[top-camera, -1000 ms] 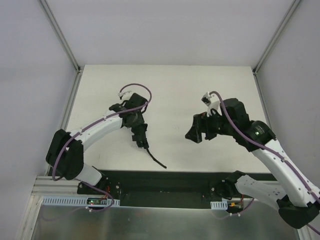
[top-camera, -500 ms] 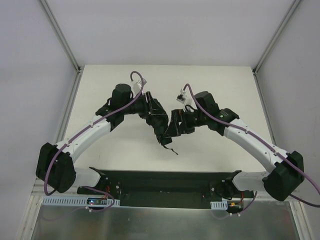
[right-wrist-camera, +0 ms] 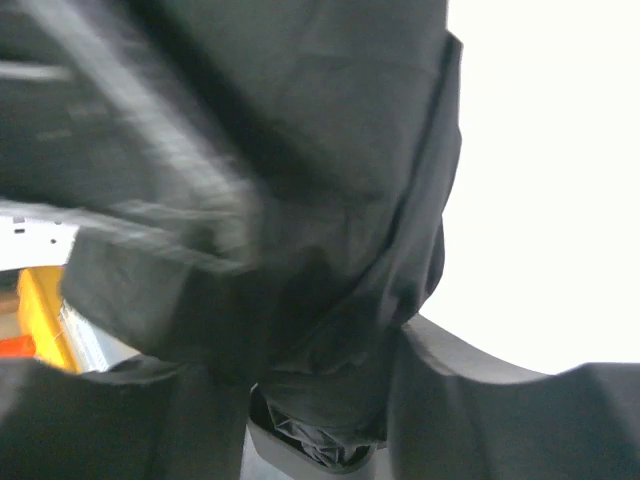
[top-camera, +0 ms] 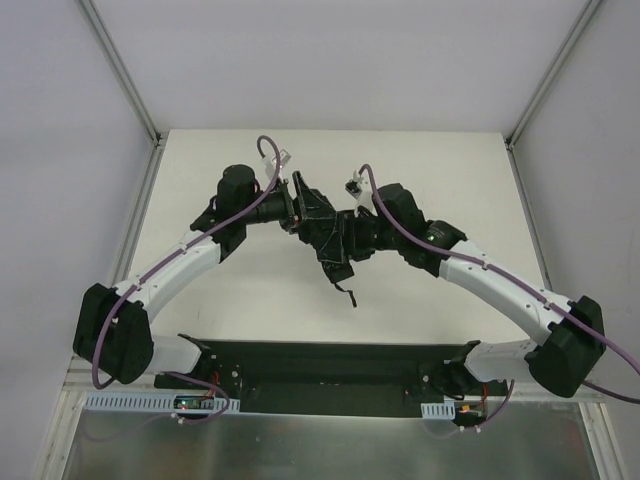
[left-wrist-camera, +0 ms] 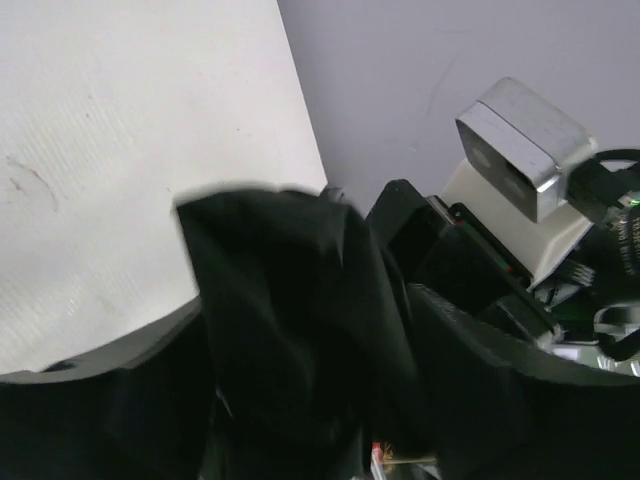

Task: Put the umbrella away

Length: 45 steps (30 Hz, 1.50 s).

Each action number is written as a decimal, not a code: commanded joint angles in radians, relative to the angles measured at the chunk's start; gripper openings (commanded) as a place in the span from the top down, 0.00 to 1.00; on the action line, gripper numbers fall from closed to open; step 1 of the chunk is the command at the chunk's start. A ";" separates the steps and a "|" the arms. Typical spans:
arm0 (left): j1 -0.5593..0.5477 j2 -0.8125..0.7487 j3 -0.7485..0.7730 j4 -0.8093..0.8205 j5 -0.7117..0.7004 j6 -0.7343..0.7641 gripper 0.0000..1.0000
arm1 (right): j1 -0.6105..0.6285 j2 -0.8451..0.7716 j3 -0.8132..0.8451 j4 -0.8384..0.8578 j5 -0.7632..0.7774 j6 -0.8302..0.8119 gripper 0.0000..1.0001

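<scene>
I see two matching arms, left arm (top-camera: 175, 268) and right arm (top-camera: 500, 288): white link shells, bulky black joint housings, a purple cable (top-camera: 263, 148) clipped along each. The left gripper (left-wrist-camera: 310, 400) and right gripper (right-wrist-camera: 320, 400) are matte black; a silver camera box (left-wrist-camera: 515, 150) sits on a white bracket (left-wrist-camera: 500, 215) over the right wrist

black umbrella (top-camera: 328, 243), white table (top-camera: 420, 165), pale grey walls (top-camera: 330, 60)

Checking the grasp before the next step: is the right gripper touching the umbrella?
Touching. In the right wrist view the umbrella fills the space inside the right gripper, its black fabric pressed against both fingers with no gap.
</scene>
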 commanded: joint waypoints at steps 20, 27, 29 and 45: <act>0.249 -0.337 -0.046 -0.561 -0.006 0.166 0.01 | -0.584 0.339 0.254 -0.227 0.454 -0.033 0.67; 0.251 -0.431 0.017 -0.696 -0.009 0.253 0.01 | -0.846 0.687 0.602 -0.383 0.514 -0.041 0.64; 0.251 -0.420 0.067 -0.742 -0.028 0.289 0.01 | -0.885 0.732 0.655 -0.410 0.513 -0.073 0.54; 0.179 -0.244 0.250 -0.755 -0.031 0.316 0.01 | -0.637 0.029 0.237 -0.532 0.495 -0.171 0.04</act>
